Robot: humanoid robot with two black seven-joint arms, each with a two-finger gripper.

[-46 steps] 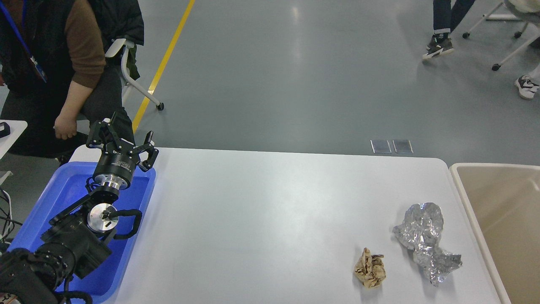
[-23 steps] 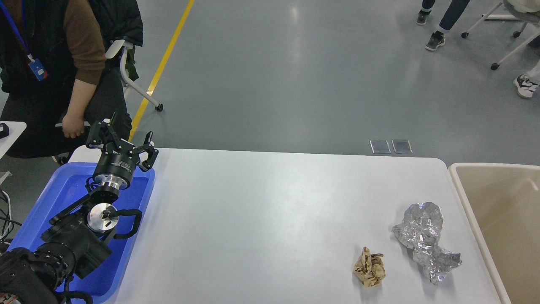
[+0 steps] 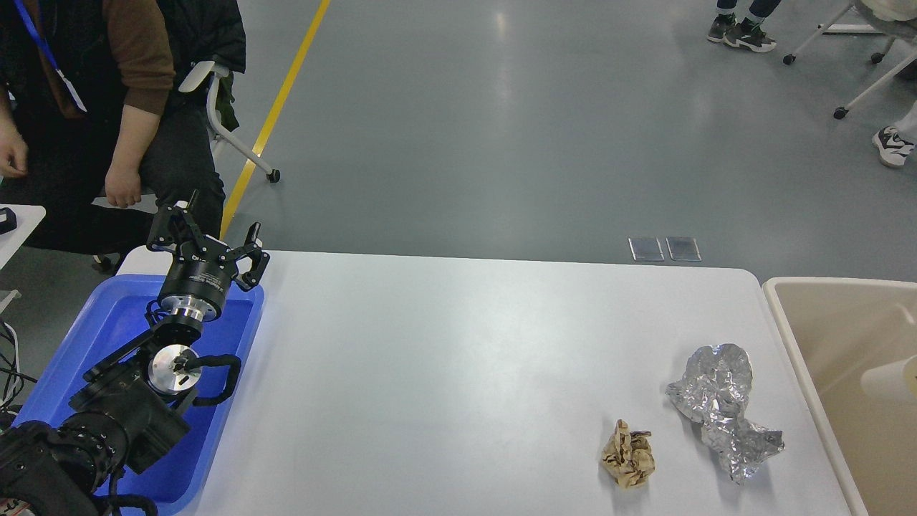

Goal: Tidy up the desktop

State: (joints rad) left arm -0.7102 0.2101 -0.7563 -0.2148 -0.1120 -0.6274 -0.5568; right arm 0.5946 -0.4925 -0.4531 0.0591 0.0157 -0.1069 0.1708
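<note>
The white desktop [image 3: 466, 358] fills the middle of the head view. A crumpled brown paper ball [image 3: 628, 464] and a crumpled piece of silver foil [image 3: 722, 407] lie on it near the front right. My left gripper [image 3: 213, 223] is open and empty, pointing away from me over the far end of the blue tray [image 3: 107, 337], far left of both pieces of trash. My right gripper is out of view.
A beige bin [image 3: 795, 337] stands against the table's right edge, with a blurred whitish thing [image 3: 888, 376] inside it. A seated person [image 3: 107, 129] and a chair are just behind the table's far left corner. Other people's feet show at the far right.
A whitish blurred thing has appeared inside the beige bin. The person at the far left has shifted. My left arm and the trash have not moved.
</note>
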